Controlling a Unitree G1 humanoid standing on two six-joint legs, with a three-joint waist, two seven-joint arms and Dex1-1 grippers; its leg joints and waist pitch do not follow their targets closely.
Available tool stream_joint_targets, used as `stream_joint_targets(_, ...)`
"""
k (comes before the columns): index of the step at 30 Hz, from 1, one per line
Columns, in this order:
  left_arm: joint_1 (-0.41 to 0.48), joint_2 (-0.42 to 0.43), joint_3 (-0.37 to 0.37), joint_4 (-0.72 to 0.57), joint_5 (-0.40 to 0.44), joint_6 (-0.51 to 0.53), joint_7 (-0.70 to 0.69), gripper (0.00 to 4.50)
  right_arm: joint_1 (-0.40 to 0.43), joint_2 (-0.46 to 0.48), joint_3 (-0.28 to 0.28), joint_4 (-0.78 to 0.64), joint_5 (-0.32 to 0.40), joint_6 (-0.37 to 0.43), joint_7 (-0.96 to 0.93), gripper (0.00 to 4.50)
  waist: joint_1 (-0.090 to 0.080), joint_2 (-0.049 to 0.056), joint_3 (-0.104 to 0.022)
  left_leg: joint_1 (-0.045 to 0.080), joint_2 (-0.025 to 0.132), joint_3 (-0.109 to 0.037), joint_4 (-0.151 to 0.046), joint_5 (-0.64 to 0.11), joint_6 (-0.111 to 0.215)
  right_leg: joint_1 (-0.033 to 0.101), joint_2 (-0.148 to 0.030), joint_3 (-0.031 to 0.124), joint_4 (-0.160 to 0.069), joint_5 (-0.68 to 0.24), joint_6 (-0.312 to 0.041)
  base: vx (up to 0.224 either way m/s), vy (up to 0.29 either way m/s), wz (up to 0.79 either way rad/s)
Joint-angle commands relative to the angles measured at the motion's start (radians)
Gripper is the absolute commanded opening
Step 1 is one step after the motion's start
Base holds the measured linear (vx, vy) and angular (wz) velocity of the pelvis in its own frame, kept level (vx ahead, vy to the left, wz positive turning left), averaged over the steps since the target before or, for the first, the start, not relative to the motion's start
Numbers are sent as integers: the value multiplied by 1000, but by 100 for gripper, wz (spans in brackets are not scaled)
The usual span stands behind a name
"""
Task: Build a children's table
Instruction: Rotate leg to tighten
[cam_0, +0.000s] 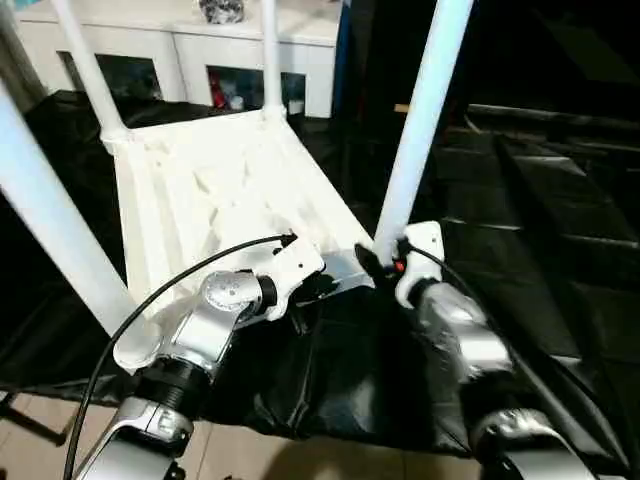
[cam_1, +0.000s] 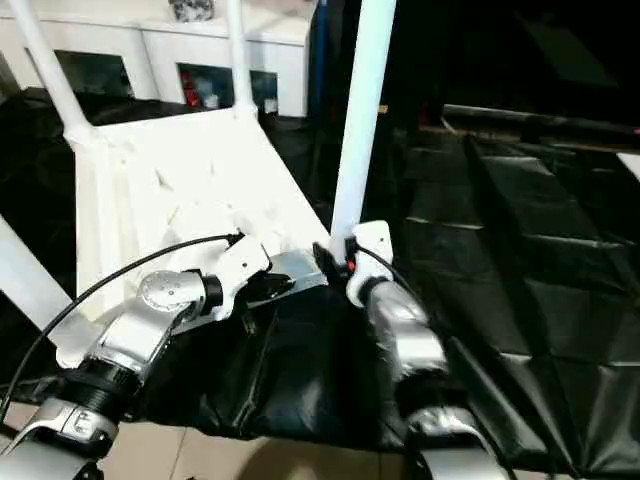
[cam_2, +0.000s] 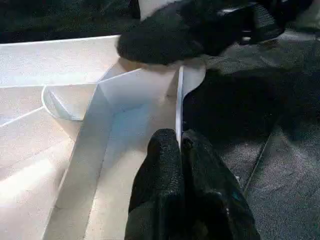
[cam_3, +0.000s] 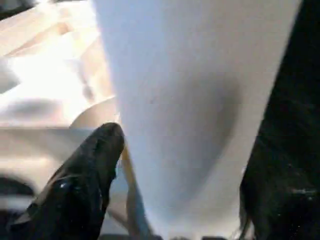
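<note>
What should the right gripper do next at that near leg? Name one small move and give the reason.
Probably open wider and back off from the near right leg, which already stands in its corner socket. The right gripper straddles its base, the left gripper pinches the tabletop's rim beside it, and the other three legs already stand upright.

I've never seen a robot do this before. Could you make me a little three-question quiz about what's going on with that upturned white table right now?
1. True or false: the children's table lies with its ribbed underside up.
2. How many legs stand in its corner sockets?
3. What do the left gripper's shut fingers pinch? A) a cable B) the tabletop's thin rim C) a leg

Key
1. True.
2. Four, counting the near right leg, whose base the right gripper straddles.
3. B.
</note>
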Motion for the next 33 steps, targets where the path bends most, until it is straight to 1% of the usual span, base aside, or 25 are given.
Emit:
stream_joint_targets(1, 0, -35, -53, -13, -24, -23, -5, 0, 26, 38, 124, -21, 5, 23, 147, 391, 3, 3, -51, -9, 26, -4, -52, -165, 51, 50, -77, 54, -74, -105, -187, 0, 0, 0)
stream_joint_targets(2, 0, -23, -52, -14, -24, -25, -15, 0, 53, -19, 127, -66, 19, 27, 205, 396, 8, 1, -51, -9, 26, -3, -51, -150, 61, 50, -78, 54, -73, -87, -195, 0, 0, 0)
stream_joint_targets(3, 0, -18, -50, -14, -24, -26, -18, 0, 66, -46, 125, -88, 28, 33, 232, 403, 13, -1, -51, -8, 27, -1, -49, -144, 69, 49, -78, 55, -72, -79, -196, 0, 0, 0)
stream_joint_targets(5, 0, -9, -47, -15, -24, -26, -24, 0, 90, -97, 116, -132, 47, 46, 283, 429, 19, -1, -51, -6, 28, -2, -49, -143, 71, 50, -77, 54, -71, -79, -197, 0, 0, 0)
stream_joint_targets(6, 2, 1, -42, -14, -24, -29, -32, 0, 128, -168, 95, -202, 78, 79, 362, 439, 26, -3, -48, -3, 28, 0, -49, -154, 79, 51, -74, 55, -74, -83, -194, 0, 0, 0)
stream_joint_targets(7, 2, 2, -41, -13, -24, -30, -33, 0, 134, -179, 92, -215, 82, 85, 376, 439, 26, -3, -48, -3, 28, 0, -49, -154, 79, 51, -74, 55, -74, -83, -194, 0, 0, 0)
stream_joint_targets(8, 5, 7, -39, -13, -24, -33, -38, 0, 156, -218, 83, -249, 93, 97, 414, 446, 26, -3, -47, -9, 28, -3, -51, -164, 83, 54, -76, 52, -75, -109, -184, 0, 0, 0)
stream_joint_targets(10, 9, 13, -38, -16, -25, -35, -46, 0, 187, -269, 76, -290, 108, 107, 455, 446, 27, -6, -46, -9, 27, -3, -50, -175, 80, 50, -78, 52, -82, -165, -168, 0, 0, 0)
stream_joint_targets(11, 10, 15, -37, -18, -26, -36, -47, 0, 196, -285, 74, -301, 113, 109, 468, 446, 28, -6, -47, -9, 26, -2, -49, -173, 80, 51, -78, 52, -84, -176, -165, 0, 0, 0)
stream_joint_targets(12, 13, 20, -40, -20, -29, -40, -59, 0, 211, -310, 60, -314, 119, 114, 479, 446, 28, -7, -47, -12, 25, -2, -48, -168, 82, 51, -77, 52, -85, -188, -160, 0, 0, 0)
stream_joint_targets(13, 17, 29, -45, -24, -36, -47, -76, 0, 226, -336, 38, -325, 128, 117, 480, 446, 29, -9, -49, -11, 25, -3, -46, -159, 85, 51, -78, 51, -84, -183, -157, 0, 0, 0)
stream_joint_targets(15, 22, 39, -52, -29, -47, -60, -102, 0, 233, -351, 13, -328, 136, 117, 466, 446, 27, -7, -49, -13, 25, -4, -46, -148, 88, 50, -77, 50, -82, -168, -163, 0, 0, 0)
stream_joint_targets(16, 25, 44, -56, -32, -52, -68, -116, 0, 237, -358, 4, -332, 142, 121, 460, 446, 25, -9, -50, -14, 25, -4, -45, -143, 86, 50, -77, 49, -81, -162, -168, 0, 0, 0)
stream_joint_targets(18, 30, 51, -60, -39, -63, -75, -142, 0, 243, -367, -14, -340, 152, 128, 450, 446, 23, -8, -49, -13, 25, -3, -44, -139, 89, 49, -76, 49, -82, -164, -170, 0, 0, 0)
stream_joint_targets(19, 36, 58, -63, -50, -80, -84, -173, 0, 250, -372, -29, -354, 164, 138, 443, 446, 23, -4, -50, -13, 25, -3, -44, -136, 88, 49, -76, 49, -81, -159, -172, 0, 0, 0)
stream_joint_targets(21, 45, 69, -64, -71, -110, -105, -222, 0, 252, -368, -55, -367, 180, 143, 418, 446, 23, -3, -50, -12, 26, -3, -45, -132, 91, 48, -76, 50, -78, -135, -178, 0, 0, 0)
stream_joint_targets(24, 48, 80, -61, -77, -110, -116, -224, 0, 247, -360, -67, -370, 187, 141, 397, 446, 26, 0, -50, -11, 26, -3, -45, -138, 87, 47, -75, 49, -77, -135, -185, 0, 0, 0)
stream_joint_targets(26, 54, 83, -38, -89, -131, -117, -210, 0, 236, -354, -65, -360, 185, 141, 379, 446, 27, -2, -49, -12, 26, -2, -45, -144, 82, 47, -76, 48, -79, -148, -184, 0, 0, 0)
stream_joint_targets(27, 59, 87, -21, -107, -152, -110, -214, 0, 226, -352, -60, -347, 173, 135, 363, 446, 29, -2, -48, -11, 26, -3, -45, -153, 75, 47, -78, 48, -80, -176, -177, 0, 0, 0)
stream_joint_targets(28, 64, 97, -17, -126, -162, -93, -230, 0, 217, -351, -59, -334, 166, 132, 353, 446, 28, -2, -48, -12, 26, -3, -46, -153, 73, 48, -78, 48, -79, -181, -175, 0, 0, 0)
stream_joint_targets(29, 69, 111, -16, -149, -171, -74, -250, 27, 203, -349, -58, -313, 153, 128, 334, 449, 28, -1, -49, -12, 26, -3, -46, -148, 71, 47, -78, 49, -80, -182, -175, 0, 0, 0)
stream_joint_targets(30, 79, 133, -12, -183, -187, -42, -281, 55, 183, -345, -57, -282, 131, 116, 299, 450, 24, -16, -51, -15, 24, -2, -46, -130, 65, 50, -77, 48, -74, -170, -177, 0, 0, 0)
stream_joint_targets(31, 88, 149, -8, -207, -198, -22, -301, 55, 166, -339, -58, -260, 122, 109, 278, 450, 25, -9, -52, -15, 24, -3, -45, -112, 64, 48, -79, 48, -70, -162, -184, 0, 0, 0)
stream_joint_targets(32, 94, 159, -5, -223, -206, -8, -314, 55, 153, -333, -59, -243, 118, 105, 262, 450, 25, -9, -52, -15, 24, -3, -45, -112, 64, 48, -79, 48, -70, -162, -184, 0, 0, 0)
stream_joint_targets(33, 102, 172, -1, -245, -217, 9, -330, 60, 134, -325, -62, -222, 116, 100, 240, 450, 23, -6, -58, -15, 26, -1, -41, -66, 68, 46, -75, 50, -58, -70, -209, 0, 0, 0)
